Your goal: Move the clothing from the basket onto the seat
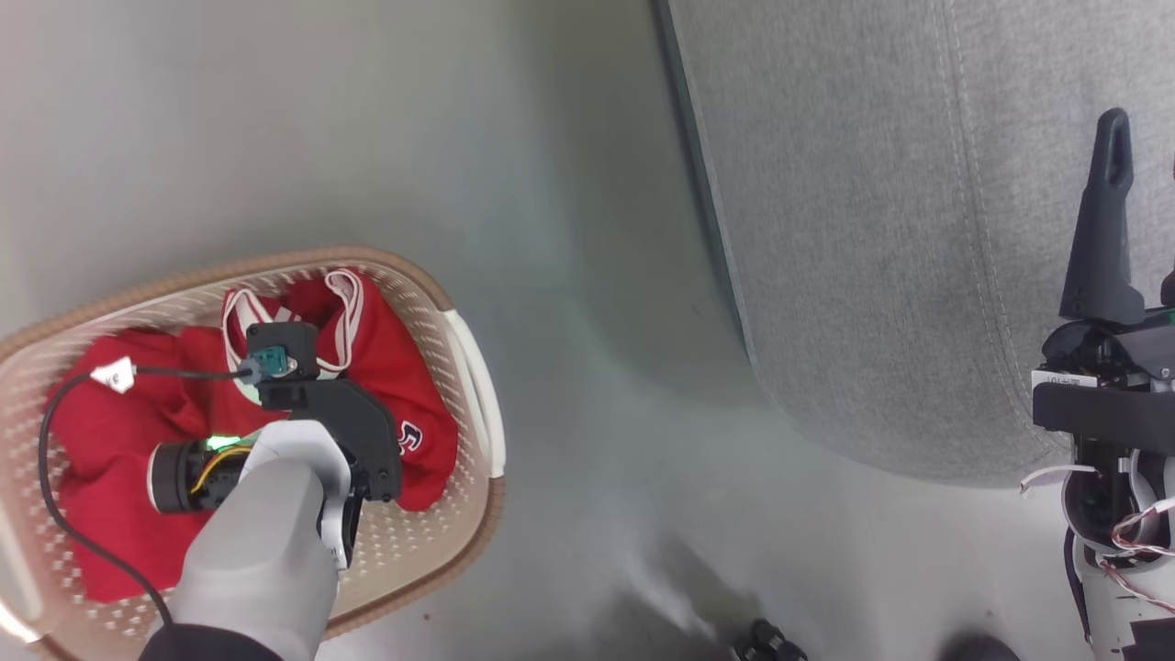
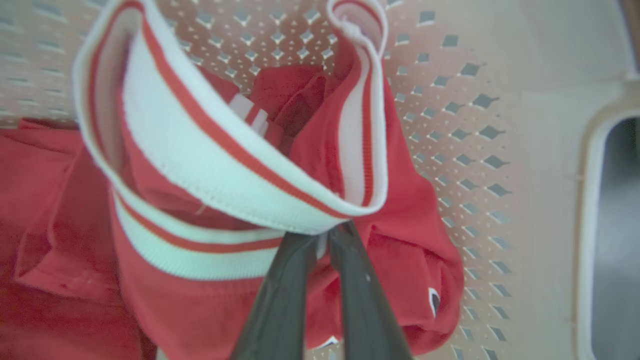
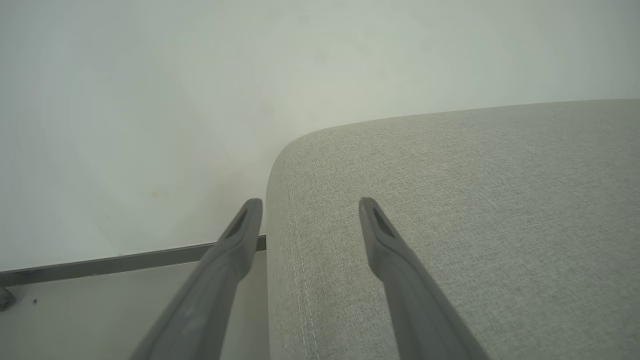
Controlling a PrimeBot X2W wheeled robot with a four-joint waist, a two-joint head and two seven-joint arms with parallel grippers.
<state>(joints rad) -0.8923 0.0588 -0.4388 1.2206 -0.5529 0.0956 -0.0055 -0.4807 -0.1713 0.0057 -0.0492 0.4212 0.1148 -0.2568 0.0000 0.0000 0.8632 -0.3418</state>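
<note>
Down inside the laundry basket (image 1: 275, 260), the left gripper (image 2: 325, 235) pinches the red jersey (image 2: 200, 300) by its white ribbed trim, jaws narrowed on the fabric. Its right gripper (image 3: 309, 202) hangs over the grey sofa seat (image 3: 475, 210), jaws wide apart.

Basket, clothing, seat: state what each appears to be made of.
The basket looks like smooth cream moulded plastic, pierced with rows of holes, brown-rimmed. The clothing seems matte red knit, with ribbed white trim. The seat looks upholstered in grey woven cloth, with visible weave and stitched seam.
</note>
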